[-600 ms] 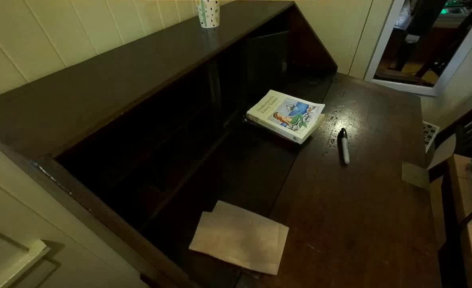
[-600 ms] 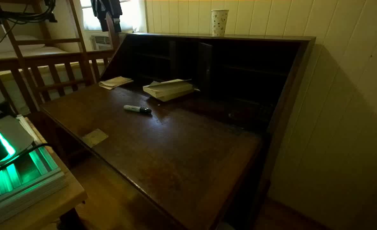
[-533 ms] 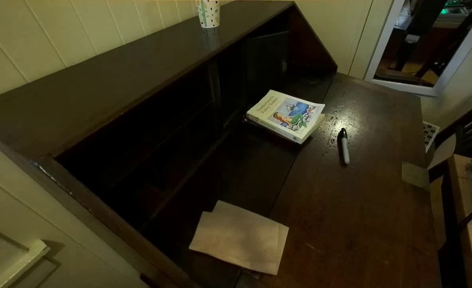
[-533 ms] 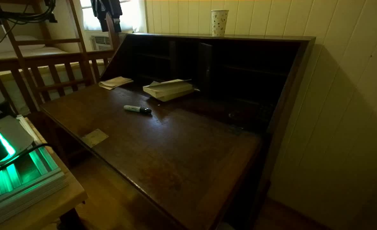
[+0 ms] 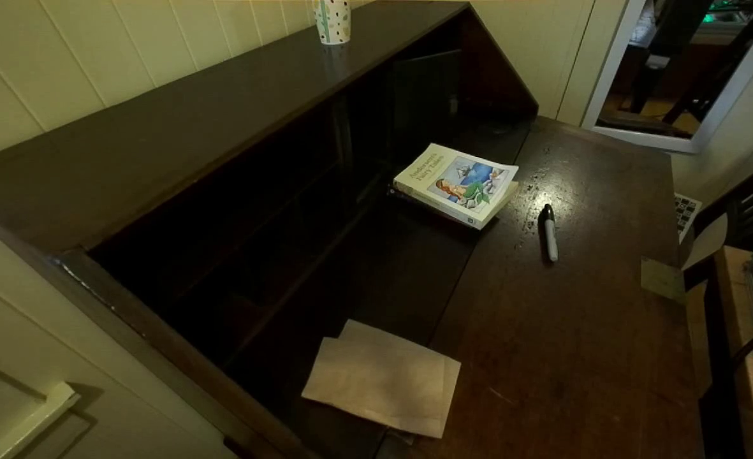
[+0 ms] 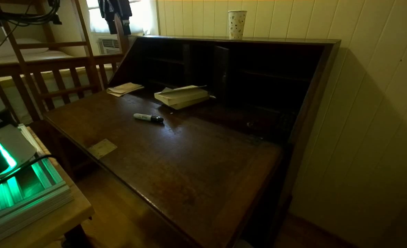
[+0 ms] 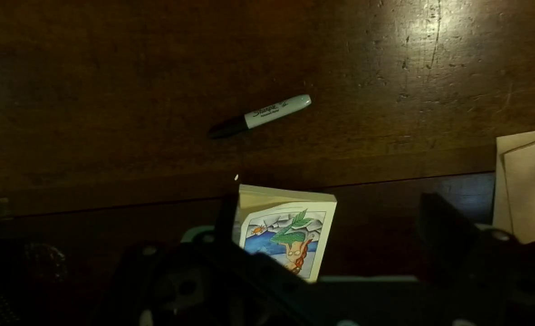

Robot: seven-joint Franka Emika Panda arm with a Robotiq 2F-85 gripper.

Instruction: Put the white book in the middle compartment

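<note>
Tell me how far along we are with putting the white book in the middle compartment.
Done: nothing that shows; the white book lies outside the middle compartment. In hand: nothing; the gripper is open and clear of the book. Left: grasping the book, lifting it and placing it inside.

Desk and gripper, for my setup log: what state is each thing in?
Gripper: open, holding nothing
White book: face up, cover partly lifted
Middle compartment: open, too dark inside
Door: swung open
Marker: capped, on its side
Papers: flat, overlapping
Cup: upright
Desk lid: down
Base light: green
</note>
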